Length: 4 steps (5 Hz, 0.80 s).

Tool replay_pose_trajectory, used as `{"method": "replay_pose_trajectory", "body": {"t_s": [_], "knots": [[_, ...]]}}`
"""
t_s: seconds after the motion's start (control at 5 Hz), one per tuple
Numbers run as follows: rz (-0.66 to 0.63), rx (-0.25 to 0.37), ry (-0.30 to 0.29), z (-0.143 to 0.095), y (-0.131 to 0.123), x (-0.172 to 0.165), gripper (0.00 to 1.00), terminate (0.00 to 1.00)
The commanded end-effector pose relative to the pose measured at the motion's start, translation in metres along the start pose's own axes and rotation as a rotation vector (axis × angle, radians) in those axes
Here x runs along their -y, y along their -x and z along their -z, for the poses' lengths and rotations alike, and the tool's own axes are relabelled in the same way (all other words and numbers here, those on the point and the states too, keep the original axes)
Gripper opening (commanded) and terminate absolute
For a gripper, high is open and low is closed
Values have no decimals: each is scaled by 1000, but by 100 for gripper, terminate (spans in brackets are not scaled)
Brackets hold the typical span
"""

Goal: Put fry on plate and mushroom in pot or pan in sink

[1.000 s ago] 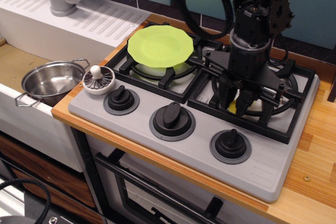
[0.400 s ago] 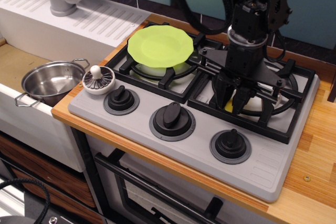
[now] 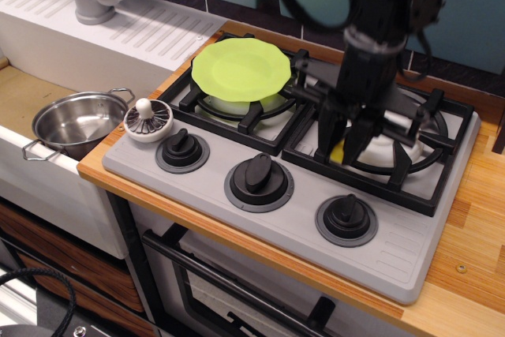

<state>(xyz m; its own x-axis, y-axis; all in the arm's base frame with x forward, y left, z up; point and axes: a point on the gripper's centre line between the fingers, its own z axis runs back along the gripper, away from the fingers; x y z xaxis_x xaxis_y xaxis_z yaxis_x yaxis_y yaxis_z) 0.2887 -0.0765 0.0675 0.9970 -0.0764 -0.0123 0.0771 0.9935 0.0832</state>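
Neither half is done. Gripper (image 3: 339, 150) is clamped on the fry (image 3: 338, 152); just a yellow sliver shows between the fingertips, over the right burner grate (image 3: 410, 165). Plate (image 3: 241, 69) sits empty up-left of the pincer, on the left burner. Mushroom (image 3: 148, 120) is far left at the stove's edge, untouched; the pot (image 3: 76, 122) is beyond it in the sink (image 3: 24, 96). Versus a second ago: the arm has risen and shifted left, with the fry lifted off the burner. Left: drop fry on plate, then move mushroom to pot.
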Motion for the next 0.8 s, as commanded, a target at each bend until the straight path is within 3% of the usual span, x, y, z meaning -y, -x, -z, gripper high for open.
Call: {"method": "replay_pose_trajectory", "body": {"t_s": [0.0,0.2,0.6], "knots": [[57,86,-34,-46,-10,-30,0,0],[102,98,-43,-46,-19,-55,0,0],[161,164,-29,-12,-28,-95,0,0]]}}
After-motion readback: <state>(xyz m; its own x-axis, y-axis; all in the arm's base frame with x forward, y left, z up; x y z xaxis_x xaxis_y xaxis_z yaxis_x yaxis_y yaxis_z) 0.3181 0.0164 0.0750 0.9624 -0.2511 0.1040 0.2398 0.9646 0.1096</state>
